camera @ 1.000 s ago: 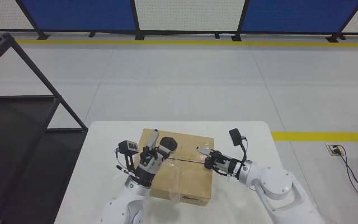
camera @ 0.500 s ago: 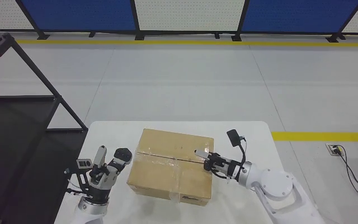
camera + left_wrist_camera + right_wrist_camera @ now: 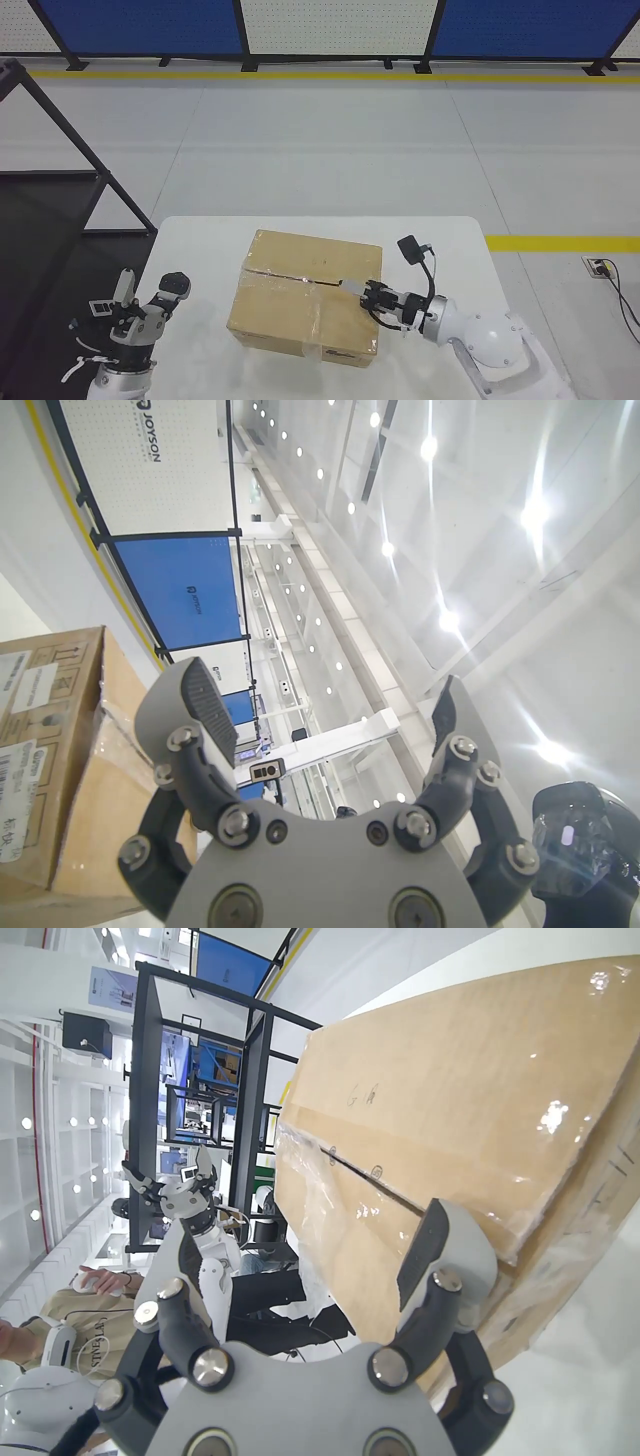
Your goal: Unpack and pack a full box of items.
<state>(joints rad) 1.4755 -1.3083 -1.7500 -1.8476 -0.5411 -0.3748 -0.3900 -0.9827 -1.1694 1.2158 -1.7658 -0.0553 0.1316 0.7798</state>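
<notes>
A closed cardboard box (image 3: 305, 300) with clear tape over its top seam stands in the middle of the white table (image 3: 430, 240). My right gripper (image 3: 354, 288) is open at the box's right end, low over the top. In the right wrist view one finger (image 3: 440, 1248) lies on the box (image 3: 450, 1093) next to the taped seam, and the right gripper (image 3: 305, 1248) holds nothing. My left gripper (image 3: 150, 293) is open and empty at the table's left edge, clear of the box and pointing upward. The left wrist view shows the left gripper (image 3: 330, 710) against the ceiling, with the box (image 3: 50, 725) beside it.
A black metal rack (image 3: 60, 230) stands just left of the table. Blue partition panels (image 3: 140, 25) and a yellow floor line run along the back. Bare tabletop lies left and right of the box.
The left arm has swung out from over the box to the table's left edge. The right gripper has crept a little further along the box top toward the seam.
</notes>
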